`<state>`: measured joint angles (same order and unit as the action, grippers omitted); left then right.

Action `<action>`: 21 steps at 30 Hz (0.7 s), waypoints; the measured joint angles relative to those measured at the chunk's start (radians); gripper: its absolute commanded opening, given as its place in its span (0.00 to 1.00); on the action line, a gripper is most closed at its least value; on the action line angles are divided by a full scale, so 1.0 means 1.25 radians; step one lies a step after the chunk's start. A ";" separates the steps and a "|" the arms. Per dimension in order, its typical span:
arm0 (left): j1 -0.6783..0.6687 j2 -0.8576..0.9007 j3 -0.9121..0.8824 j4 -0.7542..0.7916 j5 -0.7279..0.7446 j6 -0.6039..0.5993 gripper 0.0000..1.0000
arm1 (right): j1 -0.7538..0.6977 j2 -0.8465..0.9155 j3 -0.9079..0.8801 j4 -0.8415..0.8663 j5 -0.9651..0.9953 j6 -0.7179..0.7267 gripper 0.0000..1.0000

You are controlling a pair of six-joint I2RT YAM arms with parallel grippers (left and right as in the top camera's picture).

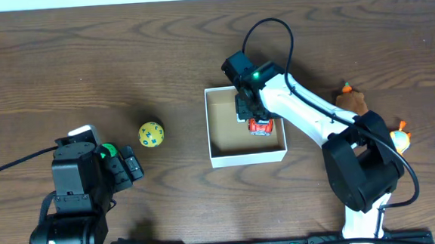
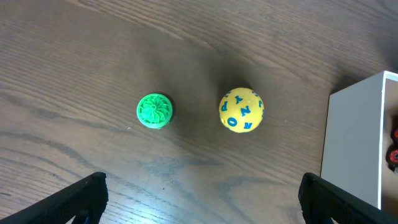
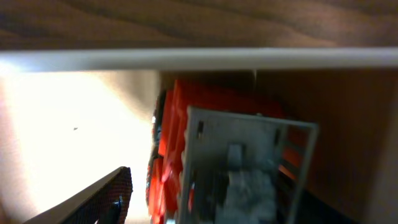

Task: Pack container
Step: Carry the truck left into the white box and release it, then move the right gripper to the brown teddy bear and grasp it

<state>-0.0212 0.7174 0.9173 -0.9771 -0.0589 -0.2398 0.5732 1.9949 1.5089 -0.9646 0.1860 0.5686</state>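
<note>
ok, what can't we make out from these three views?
- Right gripper: open or shut unclear; overhead its own wrist blocks the view, right wrist view is blurred.
- Red toy in the container: type unreadable; gripper overlaps it overhead, too close in right wrist view.
- Green toy: overhead, mostly hidden by left arm.

Even light overhead — glare and blur at the right wrist.
Overhead and left wrist views are sharp, softly lit; the ball casts a faint shadow on the table. In the right wrist view the box floor burns white at left — the red toy is blurred.
</note>
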 measured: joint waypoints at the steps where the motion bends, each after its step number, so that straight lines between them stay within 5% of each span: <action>1: 0.000 0.000 0.000 0.000 0.000 0.000 0.98 | 0.000 -0.007 0.014 -0.009 0.001 -0.008 0.76; 11: 0.000 0.000 0.000 0.000 0.000 0.000 0.98 | -0.065 -0.273 0.152 -0.041 0.005 -0.121 0.94; 21: 0.000 0.000 0.000 0.000 0.000 0.000 0.98 | -0.462 -0.356 0.149 -0.171 -0.005 -0.263 0.99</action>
<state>-0.0212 0.7174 0.9173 -0.9771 -0.0589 -0.2398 -0.0044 1.5505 1.6951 -1.1786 0.1791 0.2398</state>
